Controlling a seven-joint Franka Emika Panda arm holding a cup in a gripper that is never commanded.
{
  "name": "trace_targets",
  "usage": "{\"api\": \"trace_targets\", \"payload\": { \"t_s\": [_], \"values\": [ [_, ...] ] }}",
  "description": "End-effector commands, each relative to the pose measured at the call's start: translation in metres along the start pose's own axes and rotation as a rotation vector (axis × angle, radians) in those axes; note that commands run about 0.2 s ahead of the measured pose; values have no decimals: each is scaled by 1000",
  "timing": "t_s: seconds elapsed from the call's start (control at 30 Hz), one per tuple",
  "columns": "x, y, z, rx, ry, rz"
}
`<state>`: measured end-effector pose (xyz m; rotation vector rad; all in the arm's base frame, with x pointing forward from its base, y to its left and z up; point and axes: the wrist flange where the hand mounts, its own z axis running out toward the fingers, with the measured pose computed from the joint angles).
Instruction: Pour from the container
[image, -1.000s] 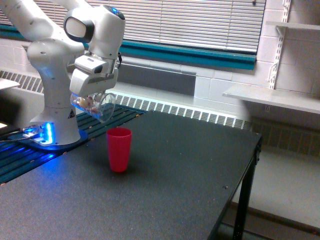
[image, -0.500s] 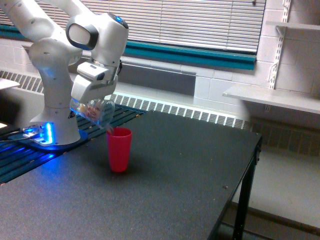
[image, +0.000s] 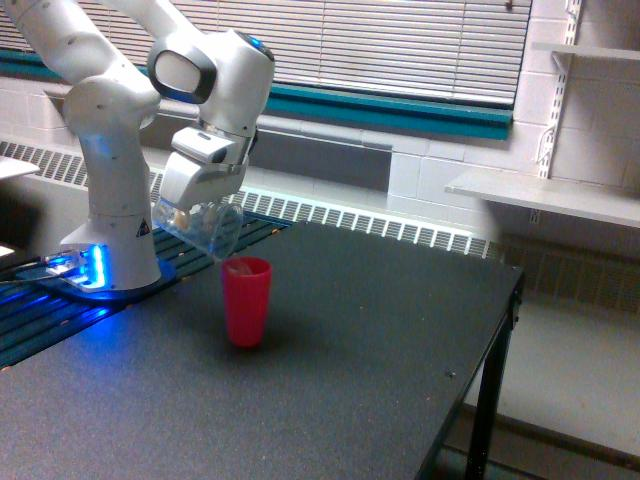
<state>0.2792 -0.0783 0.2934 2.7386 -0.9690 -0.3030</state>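
A: Left of centre in the frame, the tool (image: 196, 205) is clamped on the container (image: 203, 227), a clear wide-mouthed cup.

B: Tilt?

A: Tipped hard, mouth pointing down and toward the exterior view's right. Its lower lip sits just above the rim of the red cup (image: 246, 300), at that cup's left edge. Can't tell if they touch.

B: Contents?

A: A few pale pieces show through the wall near the tool end. Some pinkish bits visible at the red cup's mouth, too small to say more.

B: Red cup position?

A: Upright on the dark counter (image: 350, 340), lower left of centre, apart from the arm's base.

B: Arm?

A: White arm (image: 210, 70) comes in from the upper left; its base (image: 110, 200) stands at the left edge with blue light glowing at the foot.

B: Background?

A: Window blinds (image: 400, 40) across the top, white shelf (image: 545, 195) on the right wall.
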Motion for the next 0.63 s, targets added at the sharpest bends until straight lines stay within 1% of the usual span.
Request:
{"api": "trace_targets", "payload": {
  "t_s": [0.03, 0.37, 0.5, 0.63],
  "values": [
    [1, -11, -2, -9, 17, -2],
    [3, -19, -7, -4, 28, 0],
    [8, -20, -14, 5, 55, 7],
    [15, -21, -21, 13, 94, 13]
  ]
}}
